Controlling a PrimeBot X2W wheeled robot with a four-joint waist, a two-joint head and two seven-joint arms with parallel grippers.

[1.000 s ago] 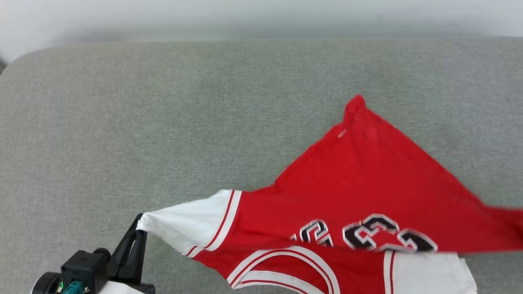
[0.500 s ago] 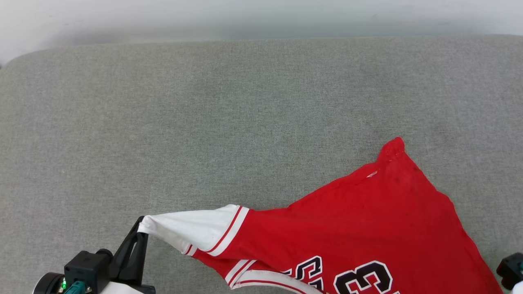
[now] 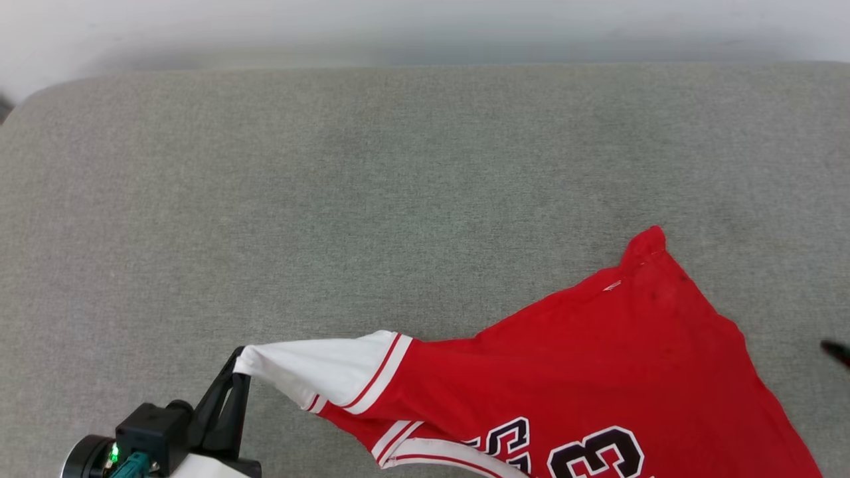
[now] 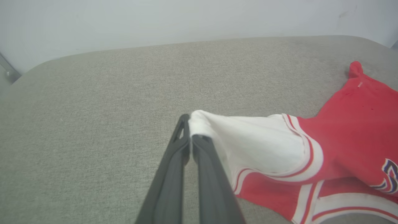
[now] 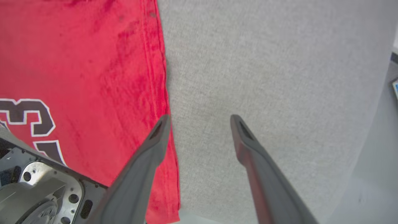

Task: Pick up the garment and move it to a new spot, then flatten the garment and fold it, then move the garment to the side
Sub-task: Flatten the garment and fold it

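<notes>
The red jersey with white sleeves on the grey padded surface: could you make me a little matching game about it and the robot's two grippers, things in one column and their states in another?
Things:
1. left gripper
2. right gripper
3. white short sleeve of the red jersey
4. black white-outlined numerals

States:
A. open, holding nothing
B. printed on red cloth, cut off by the head view's bottom edge
C. shut on cloth
D. pinched at its end

Pairs: 1-C, 2-A, 3-D, 4-B
</notes>
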